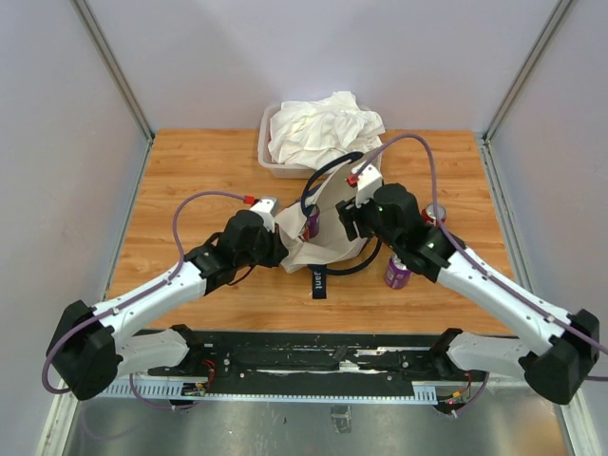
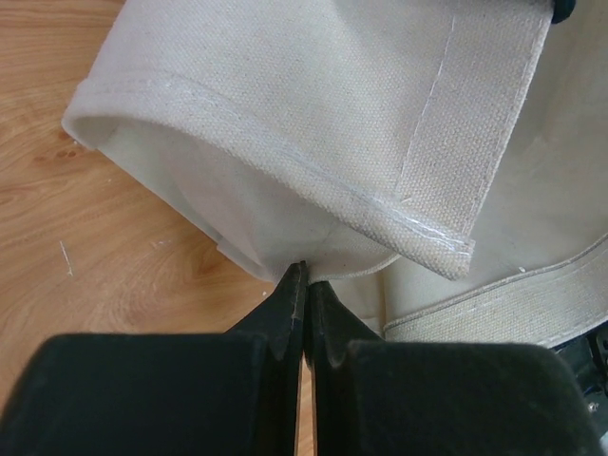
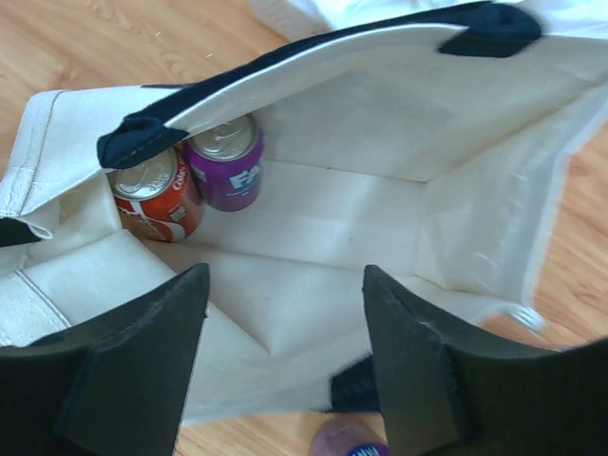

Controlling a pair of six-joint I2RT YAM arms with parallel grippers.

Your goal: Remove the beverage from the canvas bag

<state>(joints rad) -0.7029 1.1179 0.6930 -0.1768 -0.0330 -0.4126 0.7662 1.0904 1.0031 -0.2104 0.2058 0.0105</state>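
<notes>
The cream canvas bag (image 1: 328,249) lies open at the table's middle, with its navy handles (image 1: 323,171) looping up. In the right wrist view, an orange can (image 3: 152,198) and a purple can (image 3: 226,161) stand in the far left corner of the bag's inside (image 3: 380,190). My right gripper (image 3: 285,285) is open and empty over the bag's mouth, short of the cans; it also shows in the top view (image 1: 355,220). My left gripper (image 2: 305,273) is shut on the bag's cloth edge (image 2: 285,142) and also shows in the top view (image 1: 281,243).
A purple can (image 1: 397,273) stands on the table just right of the bag, and its top shows under my right gripper (image 3: 351,440). Another can (image 1: 435,213) stands behind my right arm. A clear tub (image 1: 269,157) with a white cloth heap (image 1: 325,128) stands at the back.
</notes>
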